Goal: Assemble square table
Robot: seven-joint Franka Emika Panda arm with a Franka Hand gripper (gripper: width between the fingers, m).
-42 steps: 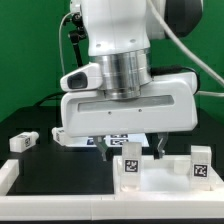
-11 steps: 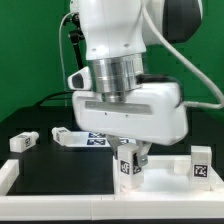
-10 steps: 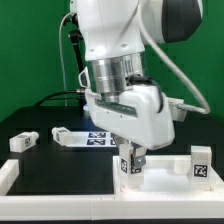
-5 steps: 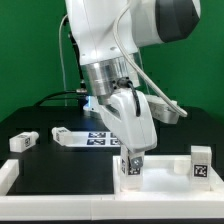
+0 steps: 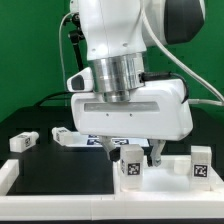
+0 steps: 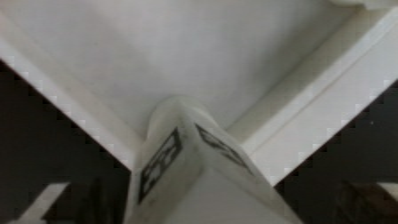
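With the gripper (image 5: pixel 134 152) spread wide, straddled a leg (image 5: pixel 131 166), contact unclear; stood clear of another leg (image 5: pixel 201 161) at 3 o'clock; showed fingers (image 6: pixel 43 203) blurred, cropped in wrist view.

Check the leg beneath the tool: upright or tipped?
Upright: the leg stands on end, tag facing the exterior view, between the tool's spread fingers.

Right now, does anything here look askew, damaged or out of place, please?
Nothing stands out. The leg between the fingers of the open gripper stands upright on the tabletop, and so does the second leg.
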